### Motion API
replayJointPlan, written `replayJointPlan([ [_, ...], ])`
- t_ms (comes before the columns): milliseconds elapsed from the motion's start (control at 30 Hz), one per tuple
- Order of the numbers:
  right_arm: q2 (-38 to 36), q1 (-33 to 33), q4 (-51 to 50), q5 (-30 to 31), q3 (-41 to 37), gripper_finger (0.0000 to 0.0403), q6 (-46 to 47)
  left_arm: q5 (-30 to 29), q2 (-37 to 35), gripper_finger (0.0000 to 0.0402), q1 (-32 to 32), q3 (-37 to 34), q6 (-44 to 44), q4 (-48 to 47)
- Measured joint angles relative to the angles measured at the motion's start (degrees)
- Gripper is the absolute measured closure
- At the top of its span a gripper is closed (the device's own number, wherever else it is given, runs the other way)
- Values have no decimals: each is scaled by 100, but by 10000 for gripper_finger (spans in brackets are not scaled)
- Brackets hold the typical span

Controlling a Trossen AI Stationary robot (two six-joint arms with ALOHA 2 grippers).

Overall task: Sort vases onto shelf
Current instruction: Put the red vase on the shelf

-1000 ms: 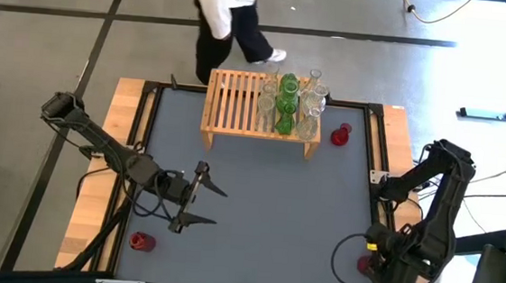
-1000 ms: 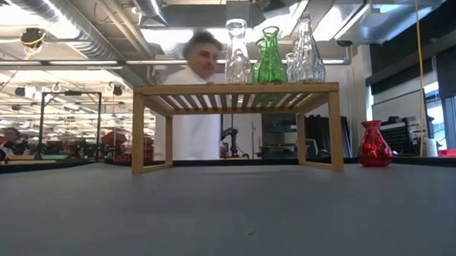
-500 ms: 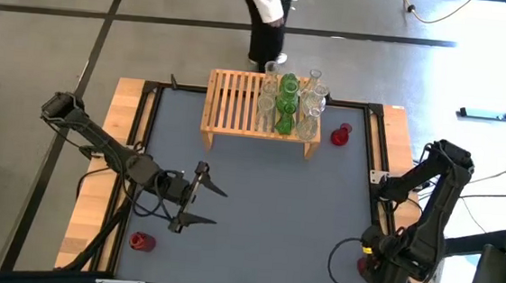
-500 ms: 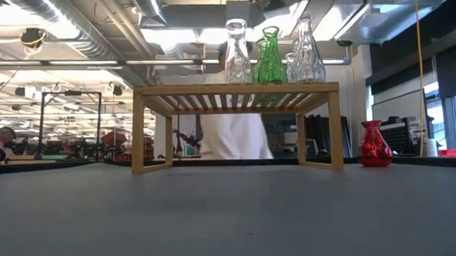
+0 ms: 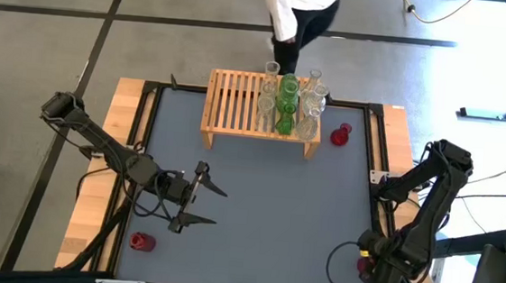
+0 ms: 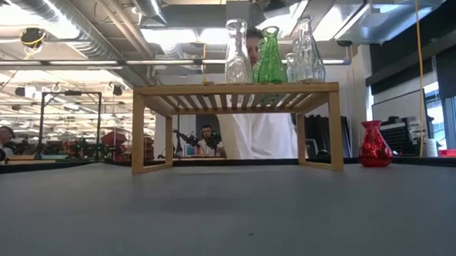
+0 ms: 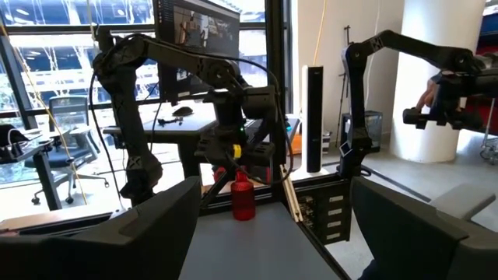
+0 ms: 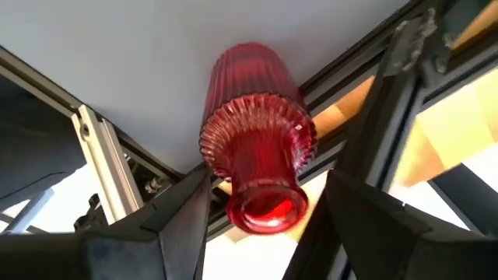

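The light-wood shelf [image 5: 238,104] stands at the table's far edge with several clear and green vases [image 5: 288,99] on its right half. One red vase [image 5: 339,135] rests on its base on the table right of the shelf, and another [image 5: 140,240] at the near left. A ribbed red vase [image 8: 257,148] stands in the near right corner. My right gripper [image 8: 264,225] points down over it, open, one finger on each side of its neck, with no touch showing. My left gripper [image 5: 218,206] hangs open and level over the table's left half.
A person in a white top [image 5: 299,10] stands just beyond the table's far edge, behind the shelf. A black frame rail [image 5: 375,142] borders the grey table top. The shelf's left slats and the table's middle hold nothing.
My right gripper has come down toward the ribbed red vase in the near right corner and tipped a little steeper. The person behind the table has walked toward the right. My left arm has kept still.
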Motion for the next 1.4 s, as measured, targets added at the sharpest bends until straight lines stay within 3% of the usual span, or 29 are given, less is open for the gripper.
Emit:
replayJointPlan([
  [233,-2,0,145,-19,-105,169,-179,0,0,77,2,0,9,2],
  [600,-7,-4,127,-141,-94,313,-609,-2,0,77,0,0,31,0],
  [967,-7,-389,-17,1026,393,301,-1422,-1,0,77,0,0,7,0],
  [1200,-4,-1365,-25,1982,629,309,-3043,0,-2,77,-6,0,-379,-412],
  [1400,6,-2340,-15,2307,824,308,-4616,-348,66,77,-47,-3,-822,-1159],
])
